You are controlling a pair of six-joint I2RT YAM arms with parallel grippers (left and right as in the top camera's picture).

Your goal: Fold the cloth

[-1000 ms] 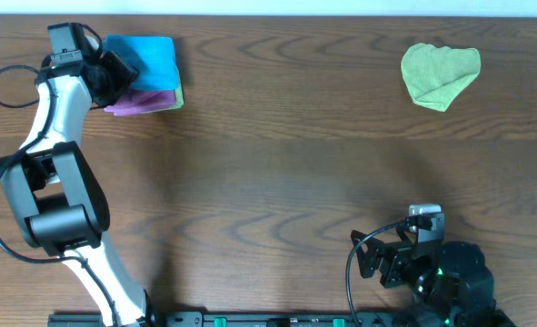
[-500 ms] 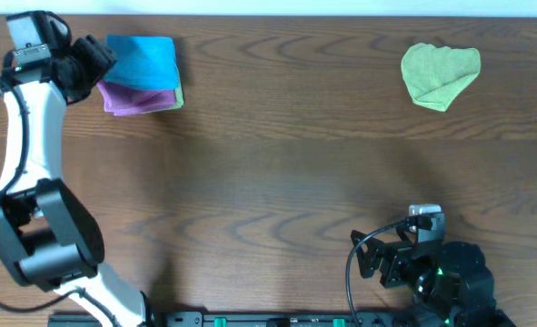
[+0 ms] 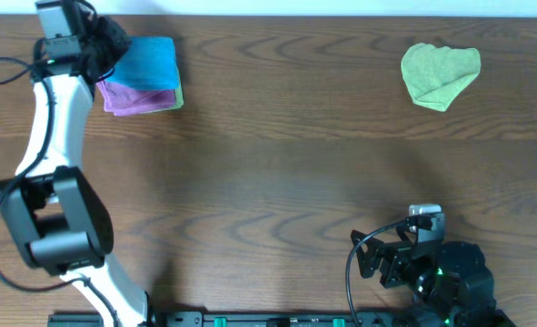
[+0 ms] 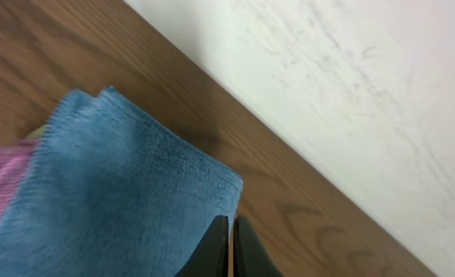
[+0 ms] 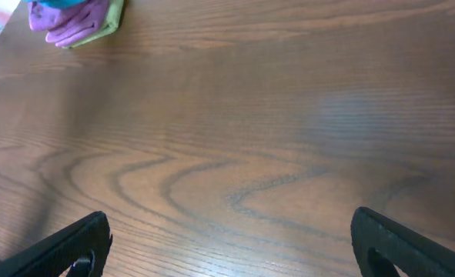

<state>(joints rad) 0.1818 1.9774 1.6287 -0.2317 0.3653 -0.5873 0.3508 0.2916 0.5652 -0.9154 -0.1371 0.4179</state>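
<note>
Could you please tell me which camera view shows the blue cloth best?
The overhead view: nearly the whole blue cloth shows, folded, lying on a pink cloth. The left wrist view gives only one corner close up; the right wrist view catches a sliver at its top edge.

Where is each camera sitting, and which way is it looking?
Overhead: above the table, looking straight down; shows the left arm, right arm, the cloth, pink-purple cloth and lime-green cloth.
Left wrist: at the table's far edge, looking down at the cloth's corner; the left gripper shows, fingers together.
Right wrist: low near the front, looking across the table; the right gripper shows, fingers wide apart.
Shared: all three see the cloth on the pink-purple cloth.
</note>
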